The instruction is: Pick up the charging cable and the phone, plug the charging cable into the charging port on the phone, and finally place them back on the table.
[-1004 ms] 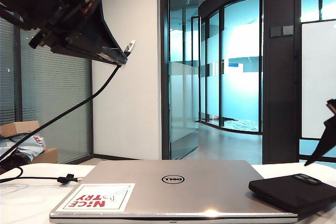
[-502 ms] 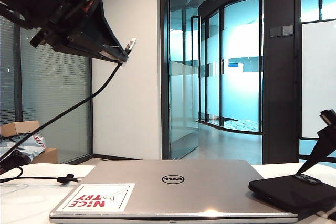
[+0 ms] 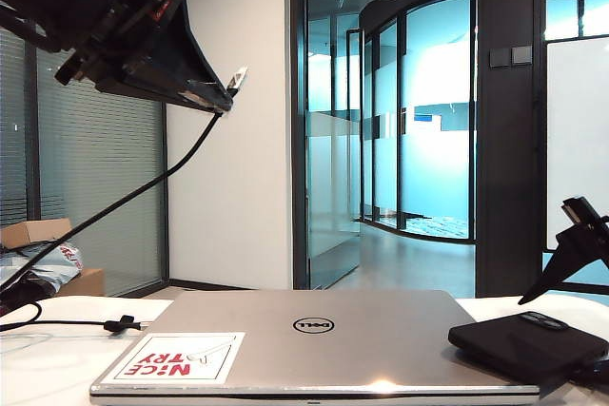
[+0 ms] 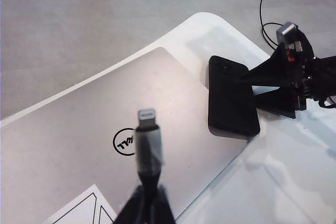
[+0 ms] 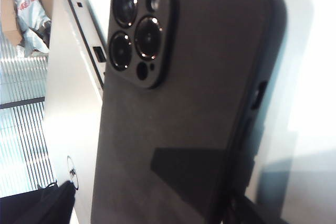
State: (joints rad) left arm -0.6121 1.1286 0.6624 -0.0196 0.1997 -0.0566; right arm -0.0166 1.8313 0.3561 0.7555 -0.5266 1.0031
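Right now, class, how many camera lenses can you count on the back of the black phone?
3, on the matte black phone's raised camera bump: two one above the other along its left edge, one to the right between them.

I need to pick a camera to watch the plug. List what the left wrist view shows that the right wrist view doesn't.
Only the left wrist view: the shut left pincer holding the cable plug up over the laptop, and the open right pincer at the phone. Only the right wrist view: the phone's camera bump close up. Both: phone, laptop, table.
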